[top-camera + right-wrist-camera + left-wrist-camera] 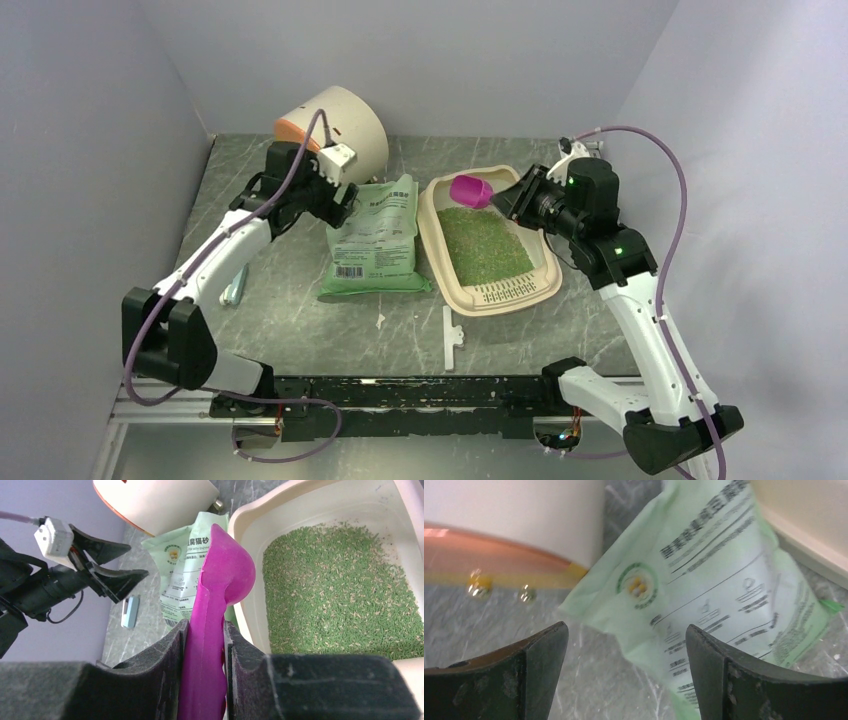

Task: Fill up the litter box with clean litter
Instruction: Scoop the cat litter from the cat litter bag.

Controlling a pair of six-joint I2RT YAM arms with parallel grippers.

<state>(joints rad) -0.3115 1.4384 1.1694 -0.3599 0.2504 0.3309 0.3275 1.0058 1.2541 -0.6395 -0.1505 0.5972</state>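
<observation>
The right end effector point(507, 200), clamped on the magenta scoop point(470, 190), sits nearer the litter box point(432, 225), whose long axis runs 11-to-5 o'clock, with the clean litter point(485, 245) across its middle; the left end effector point(345, 200) gapes empty over the bag point(375, 240).

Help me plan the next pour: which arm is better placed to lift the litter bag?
Left. The left gripper is open at the bag's far corner; the right gripper is shut on the magenta scoop over the litter box's far end.
</observation>
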